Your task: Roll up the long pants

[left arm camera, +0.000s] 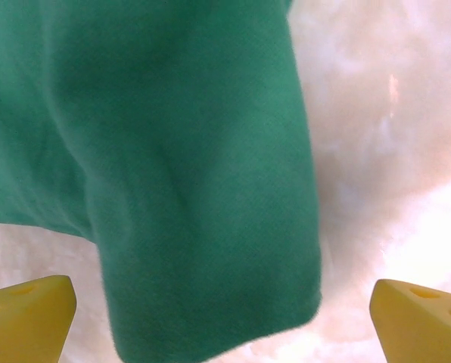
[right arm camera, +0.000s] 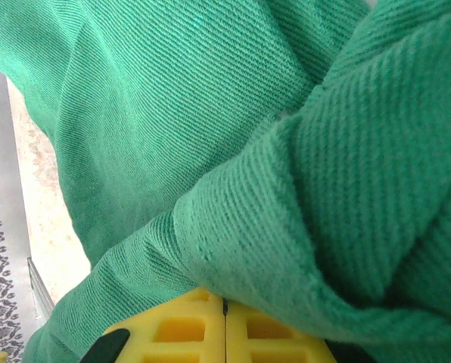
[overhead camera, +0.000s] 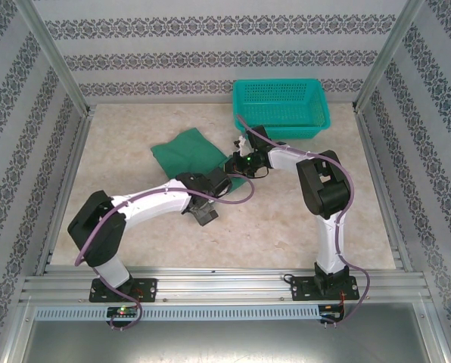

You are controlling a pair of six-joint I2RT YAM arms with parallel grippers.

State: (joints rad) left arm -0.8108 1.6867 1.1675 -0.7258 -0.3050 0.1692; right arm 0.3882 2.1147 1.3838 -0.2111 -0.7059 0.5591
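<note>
The long pants (overhead camera: 191,153) lie as a folded dark green heap on the table, left of centre. My right gripper (overhead camera: 237,163) is at their right edge, shut on a fold of the cloth. In the right wrist view its yellow fingers (right arm camera: 203,333) meet with the pants (right arm camera: 210,136) bunched over them. My left gripper (overhead camera: 215,186) hovers at the near right corner of the pants. In the left wrist view a pant end (left arm camera: 195,197) hangs between the wide-open left gripper (left arm camera: 225,325), with the yellow fingertips (left arm camera: 25,318) far apart and touching nothing.
A teal mesh basket (overhead camera: 280,106) stands at the back right, just behind the right arm. The pale marble table (overhead camera: 286,219) has bare room in front and to the right. Metal frame posts (overhead camera: 55,57) and patterned walls close in the sides.
</note>
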